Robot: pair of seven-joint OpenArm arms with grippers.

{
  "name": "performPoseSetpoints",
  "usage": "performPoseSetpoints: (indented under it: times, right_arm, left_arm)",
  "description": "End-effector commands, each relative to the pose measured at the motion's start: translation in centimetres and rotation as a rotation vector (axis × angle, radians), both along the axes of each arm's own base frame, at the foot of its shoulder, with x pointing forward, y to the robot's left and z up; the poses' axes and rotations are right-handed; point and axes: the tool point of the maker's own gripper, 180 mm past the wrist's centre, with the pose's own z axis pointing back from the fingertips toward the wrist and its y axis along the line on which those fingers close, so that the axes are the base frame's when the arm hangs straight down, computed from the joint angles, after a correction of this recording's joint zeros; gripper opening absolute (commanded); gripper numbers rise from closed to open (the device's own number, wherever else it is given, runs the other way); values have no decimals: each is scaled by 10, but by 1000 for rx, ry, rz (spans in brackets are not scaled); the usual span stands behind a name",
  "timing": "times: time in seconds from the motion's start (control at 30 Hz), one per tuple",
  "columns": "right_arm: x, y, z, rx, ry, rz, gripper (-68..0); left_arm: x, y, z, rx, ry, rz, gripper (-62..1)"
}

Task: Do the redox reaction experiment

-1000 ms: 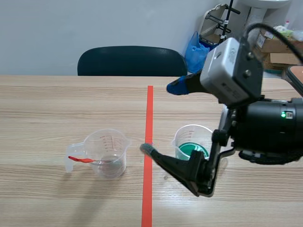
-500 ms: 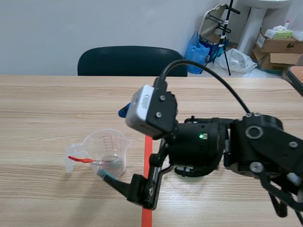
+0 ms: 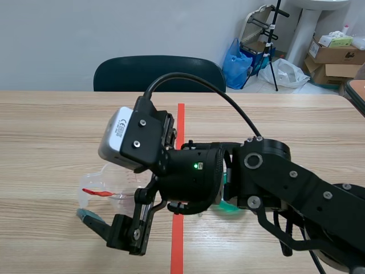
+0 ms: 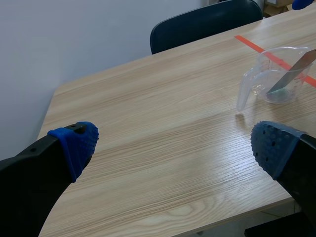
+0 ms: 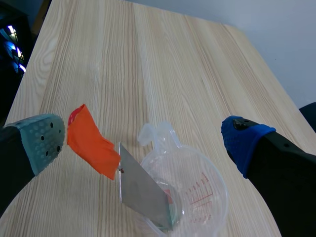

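Left of the orange-red tape line (image 3: 181, 123), a clear plastic measuring cup (image 3: 117, 180) stands upright on the wooden table (image 3: 45, 137). A thin metal strip (image 5: 143, 190) leans inside it, and the strip's orange-red taped end (image 5: 91, 143) juts out over the rim near the handle. The right gripper (image 5: 143, 143), whose arm reaches across from the right, hangs above the cup with its fingers wide apart and holding nothing. The taped end lies between them, nearer the grey-green pad (image 5: 42, 140). The left gripper (image 4: 175, 148) is likewise spread and empty, well apart from the cup. The strip looks light, stiff and slippery on bare metal, so the taped end, pinched across its flat faces, seems the surest hold. The cup appears light enough to tip if the strip drags on its rim.
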Motion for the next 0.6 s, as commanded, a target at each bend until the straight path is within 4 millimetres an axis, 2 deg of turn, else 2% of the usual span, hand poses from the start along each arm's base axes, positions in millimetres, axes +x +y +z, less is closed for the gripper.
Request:
performPoseSetpoints:
  times: [0.0,0.23,0.47,0.53,0.57]
  right_arm:
    - [5,-1,11,26,-24,-1,-27]
    - [5,-1,11,26,-24,-1,-351]
    - [8,-3,12,27,-27,-10,-601]
    - [13,-5,13,30,-33,-24,-661]
    - [15,-7,15,32,-35,-31,-668]
  left_arm:
    - [2,0,7,-1,-32,2,14]
    - [2,0,7,-1,-32,2,14]
    - [2,0,7,-1,-32,2,14]
    - [2,0,7,-1,-32,2,14]
    - [2,0,7,-1,-32,2,14]
